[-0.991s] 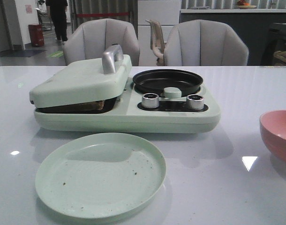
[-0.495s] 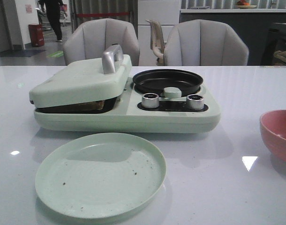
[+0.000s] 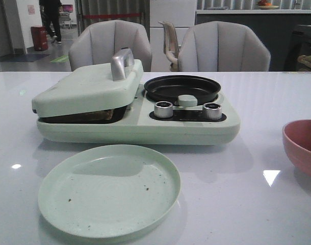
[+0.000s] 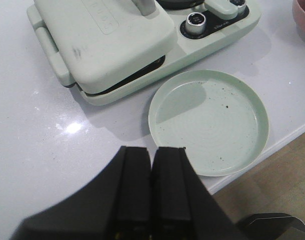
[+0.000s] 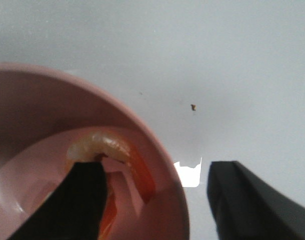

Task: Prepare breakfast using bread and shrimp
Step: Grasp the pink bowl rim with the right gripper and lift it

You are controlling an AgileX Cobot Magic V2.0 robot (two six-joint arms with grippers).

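The bread (image 3: 97,115) shows only as a brown edge in the gap under the closed pale green lid (image 3: 84,87) of the breakfast maker. The shrimp (image 5: 107,145), curled, cream and orange-red, lies inside the pink bowl (image 5: 42,95) at the table's right (image 3: 303,145). My right gripper (image 5: 155,172) is open and straddles the bowl's rim, with one finger inside beside the shrimp and the other outside over the table. My left gripper (image 4: 152,149) is shut and empty, above the table near the green plate (image 4: 208,120). Neither gripper shows in the front view.
The empty pale green plate (image 3: 108,190) lies in front of the maker. The maker's black round pan (image 3: 182,88) is empty, with a pale green knob (image 3: 187,100) and two silver dials (image 3: 163,109) before it. Chairs stand behind the table.
Nothing on the table has moved. The inside of the pink bowl looks darker now. A person in the far background has moved a little to the left.
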